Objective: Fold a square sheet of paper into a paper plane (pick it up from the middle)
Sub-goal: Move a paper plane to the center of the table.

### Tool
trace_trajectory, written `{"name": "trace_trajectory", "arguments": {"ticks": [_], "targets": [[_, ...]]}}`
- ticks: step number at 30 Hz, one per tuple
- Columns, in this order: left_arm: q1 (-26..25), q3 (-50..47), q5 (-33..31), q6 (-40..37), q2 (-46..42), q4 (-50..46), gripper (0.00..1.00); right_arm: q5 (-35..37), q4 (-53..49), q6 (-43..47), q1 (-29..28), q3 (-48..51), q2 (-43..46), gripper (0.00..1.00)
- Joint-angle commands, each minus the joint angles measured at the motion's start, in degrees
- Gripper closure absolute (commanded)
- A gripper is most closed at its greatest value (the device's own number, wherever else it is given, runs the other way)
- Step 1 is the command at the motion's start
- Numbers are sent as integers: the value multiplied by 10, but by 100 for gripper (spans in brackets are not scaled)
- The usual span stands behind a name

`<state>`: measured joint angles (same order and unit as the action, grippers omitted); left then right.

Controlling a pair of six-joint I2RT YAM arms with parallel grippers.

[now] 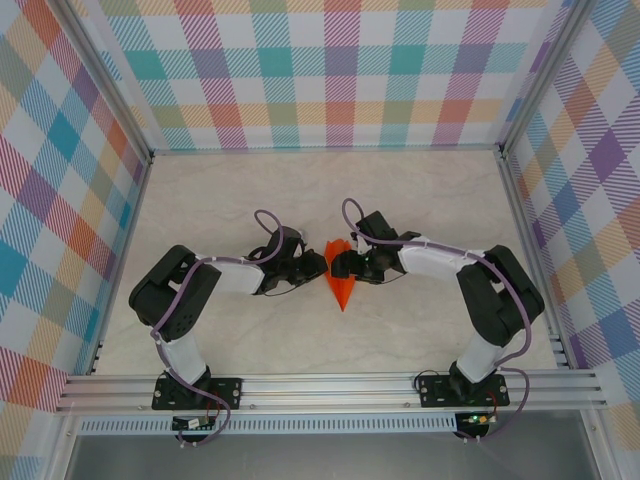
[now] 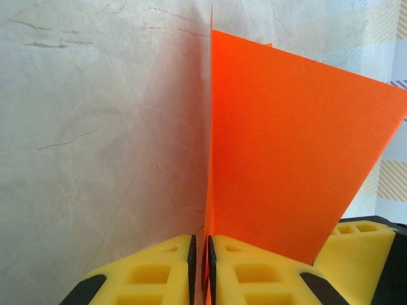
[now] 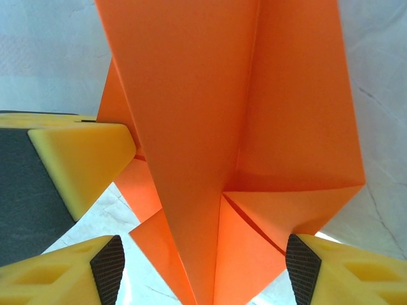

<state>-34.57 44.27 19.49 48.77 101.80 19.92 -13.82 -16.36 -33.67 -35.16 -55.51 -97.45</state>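
The square sheet of paper is folded into a bright orange paper plane (image 1: 341, 285) with its sharp nose pointing toward the near edge. It is held up between my two grippers at the middle of the table. My left gripper (image 2: 205, 267) is shut on the plane's thin central fold, and one wing (image 2: 286, 159) spreads out to the right of it. My right gripper (image 3: 203, 267) stands open around the plane's underside (image 3: 210, 159), one pad (image 3: 108, 267) on each side. The right-hand pad (image 3: 302, 260) is at a wing corner. In the top view my left gripper (image 1: 320, 268) and right gripper (image 1: 337, 264) meet at the plane.
The marbled tabletop (image 1: 250, 200) is framed by aluminium rails (image 1: 330, 390) and checked walls (image 1: 330, 70). A yellow finger of the left gripper (image 3: 82, 159) sits close on the left in the right wrist view.
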Motion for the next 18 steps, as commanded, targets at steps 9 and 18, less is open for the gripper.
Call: {"name": "trace_trajectory", "arguments": {"ticks": [9, 18], "targets": [[6, 0, 2, -7, 0, -10, 85, 7, 11, 28, -5, -7, -5, 29], [6, 1, 4, -4, -1, -7, 86, -37, 0, -16, -7, 12, 12, 32]]}}
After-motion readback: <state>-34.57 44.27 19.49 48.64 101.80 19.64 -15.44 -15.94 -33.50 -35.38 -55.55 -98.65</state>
